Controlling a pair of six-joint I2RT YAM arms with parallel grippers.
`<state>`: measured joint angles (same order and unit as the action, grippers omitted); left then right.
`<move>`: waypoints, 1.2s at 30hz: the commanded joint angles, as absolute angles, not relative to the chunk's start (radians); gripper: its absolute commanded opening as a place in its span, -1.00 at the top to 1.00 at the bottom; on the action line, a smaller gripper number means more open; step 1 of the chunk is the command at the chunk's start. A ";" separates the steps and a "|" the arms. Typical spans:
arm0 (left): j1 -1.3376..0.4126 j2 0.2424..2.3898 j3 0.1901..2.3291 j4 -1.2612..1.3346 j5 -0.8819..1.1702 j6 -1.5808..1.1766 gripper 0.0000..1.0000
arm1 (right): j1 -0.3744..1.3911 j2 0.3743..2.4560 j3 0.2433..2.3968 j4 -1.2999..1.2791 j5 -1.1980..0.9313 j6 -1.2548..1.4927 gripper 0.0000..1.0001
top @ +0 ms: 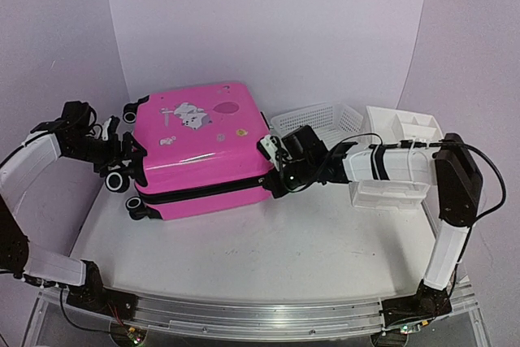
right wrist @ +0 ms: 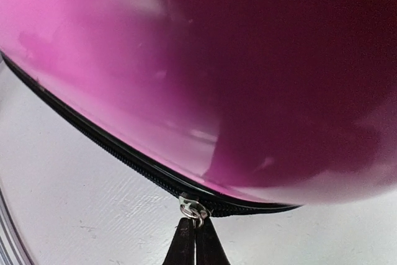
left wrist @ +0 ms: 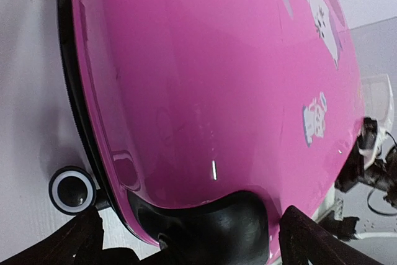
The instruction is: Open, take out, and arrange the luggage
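The luggage (top: 199, 148) is a hot-pink hard-shell suitcase with white cartoon prints, lying flat on the table and closed, with a black zipper (top: 203, 191) running round its side. My left gripper (top: 127, 164) stands open at its left end, its fingers on either side of the black wheel housing (left wrist: 211, 228) without touching the pink shell (left wrist: 205, 79). My right gripper (right wrist: 194, 226) is at the suitcase's right front corner, shut on the small metal zipper pull (right wrist: 195, 209). The pull sits on the zipper line (right wrist: 93, 134) under the pink shell (right wrist: 217, 60).
A black-and-white wheel (left wrist: 72, 190) sticks out at the suitcase's left corner. A white mesh basket (top: 317, 119) and a white divided organizer (top: 404, 127) stand at the back right. A white plastic box (top: 388, 194) lies under my right forearm. A white backdrop rises behind.
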<state>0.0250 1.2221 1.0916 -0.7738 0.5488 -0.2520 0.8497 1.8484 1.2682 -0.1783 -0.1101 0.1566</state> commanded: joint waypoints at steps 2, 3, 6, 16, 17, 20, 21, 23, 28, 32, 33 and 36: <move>-0.040 1.172 0.990 -0.834 0.718 -0.243 -0.94 | 0.786 1.862 1.396 -0.220 -0.216 0.119 1.00; -0.075 1.165 0.984 -0.835 0.726 -0.246 -0.94 | 0.774 1.874 1.413 -0.229 -0.227 0.106 1.00; -0.185 1.160 0.985 -0.832 0.733 -0.270 -0.89 | 0.757 1.912 1.476 -0.297 -0.219 0.067 1.00; -0.243 1.179 0.986 -0.737 0.850 -0.356 -0.24 | 0.834 1.869 1.459 -0.400 -0.146 0.121 1.00; -0.249 1.182 0.981 -0.711 0.868 -0.378 -0.19 | 0.861 1.867 1.450 -0.389 -0.137 0.126 1.00; -0.278 1.190 0.980 -0.649 0.878 -0.429 -0.08 | 0.962 1.869 1.439 -0.333 -0.081 0.148 1.00; -0.286 1.192 0.985 -0.638 0.874 -0.441 -0.05 | 1.002 1.871 1.438 -0.309 -0.064 0.160 1.00; -0.300 1.195 0.990 -0.619 0.868 -0.467 0.01 | 1.048 1.880 1.442 -0.265 -0.031 0.192 1.00; -0.324 1.160 0.985 -0.563 0.848 -0.536 0.09 | 1.143 1.930 1.434 -0.100 -0.034 0.270 1.00; -0.401 1.150 0.988 -0.528 0.790 -0.582 0.13 | 1.173 1.957 1.424 -0.017 -0.066 0.294 1.00; -0.423 1.153 0.990 -0.524 0.771 -0.589 0.14 | 1.171 1.950 1.418 -0.012 -0.058 0.285 1.00; -0.489 1.156 0.994 -0.516 0.706 -0.601 0.13 | 1.132 1.923 1.407 -0.030 -0.087 0.251 1.00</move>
<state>-0.4103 1.1763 0.9596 -0.6716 0.7765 -0.5125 1.1404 1.9678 1.4082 -0.1474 0.0517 0.2630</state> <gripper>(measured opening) 0.494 0.018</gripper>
